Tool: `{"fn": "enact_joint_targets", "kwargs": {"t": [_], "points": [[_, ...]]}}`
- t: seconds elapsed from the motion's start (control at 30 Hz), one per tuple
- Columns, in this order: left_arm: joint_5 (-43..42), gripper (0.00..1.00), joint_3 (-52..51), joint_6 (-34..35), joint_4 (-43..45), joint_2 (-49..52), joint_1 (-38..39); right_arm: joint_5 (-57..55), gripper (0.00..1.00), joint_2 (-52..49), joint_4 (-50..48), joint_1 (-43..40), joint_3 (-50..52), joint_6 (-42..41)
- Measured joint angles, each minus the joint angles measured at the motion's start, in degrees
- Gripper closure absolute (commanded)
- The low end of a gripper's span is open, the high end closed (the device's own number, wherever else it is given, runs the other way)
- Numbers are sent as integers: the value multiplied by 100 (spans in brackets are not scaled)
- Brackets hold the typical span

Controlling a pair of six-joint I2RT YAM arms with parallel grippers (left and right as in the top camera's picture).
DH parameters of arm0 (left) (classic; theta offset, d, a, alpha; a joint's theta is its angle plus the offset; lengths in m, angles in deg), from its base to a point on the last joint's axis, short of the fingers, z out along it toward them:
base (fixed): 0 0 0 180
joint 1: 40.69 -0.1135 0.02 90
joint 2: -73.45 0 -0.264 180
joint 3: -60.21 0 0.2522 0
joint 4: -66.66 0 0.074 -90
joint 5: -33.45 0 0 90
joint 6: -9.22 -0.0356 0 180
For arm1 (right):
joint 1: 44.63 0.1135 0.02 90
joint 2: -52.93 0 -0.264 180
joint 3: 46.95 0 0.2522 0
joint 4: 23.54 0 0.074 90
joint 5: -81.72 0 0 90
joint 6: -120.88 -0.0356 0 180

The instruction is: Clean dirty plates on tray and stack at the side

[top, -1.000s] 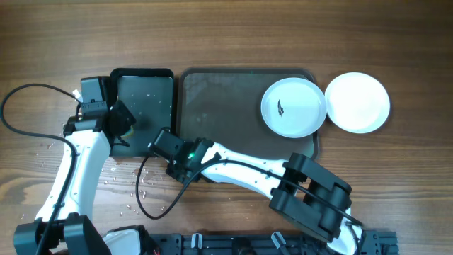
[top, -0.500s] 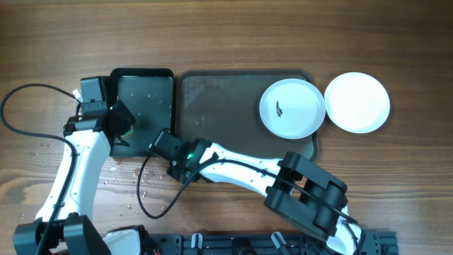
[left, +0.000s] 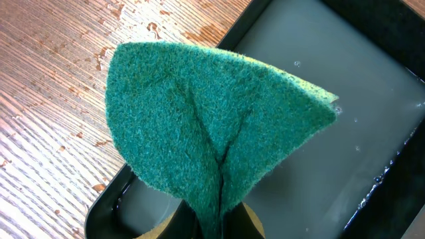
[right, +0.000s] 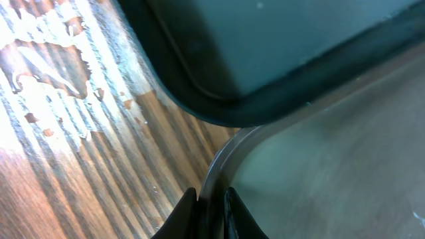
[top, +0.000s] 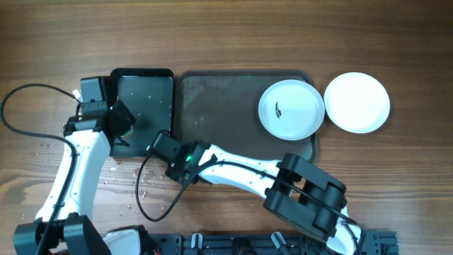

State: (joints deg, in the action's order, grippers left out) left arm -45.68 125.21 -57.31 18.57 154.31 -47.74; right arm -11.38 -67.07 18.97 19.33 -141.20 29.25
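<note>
A white plate with a dark smudge (top: pixel 291 108) lies at the right end of the grey-green tray (top: pixel 226 106). A second plate (top: pixel 357 102), plain white, sits on the table just right of the tray. My right gripper (top: pixel 164 144) (right: pixel 211 207) is at the tray's front-left corner, its jaws shut on the raised rim (right: pixel 222 156). My left gripper (top: pixel 122 122) (left: pixel 216 226) hangs over the black tray (top: pixel 145 99), shut on a folded green sponge (left: pixel 212 126).
The black tray (left: pixel 345 99) (right: pixel 299 40) holds a film of water and butts against the grey-green tray's left end. Water drops spot the wood (top: pixel 124 184) in front of it. The right arm (top: pixel 248 170) stretches along the tray's front edge.
My right gripper has closed onto the tray rim, and the tray with its smudged plate has slid slightly left. The left arm and sponge have not moved.
</note>
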Motion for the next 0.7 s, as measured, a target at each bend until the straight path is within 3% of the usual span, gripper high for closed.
{"fn": "enact_joint_targets", "kwargs": {"t": [0.17,0.23,0.27,0.5,0.7], "points": [[0,96,0,0,0,0,0,2,91,-7,-79,72,0,0],[0,96,0,0,0,0,0,2,75,-7,-79,72,0,0],[0,96,0,0,0,0,0,9,72,-7,-87,72,0,15],[0,96,0,0,0,0,0,157,64,166,-70,35,0,-2],[-20,96,0,0,0,0,0,0,64,1904,800,-1377,-146,-481]]}}
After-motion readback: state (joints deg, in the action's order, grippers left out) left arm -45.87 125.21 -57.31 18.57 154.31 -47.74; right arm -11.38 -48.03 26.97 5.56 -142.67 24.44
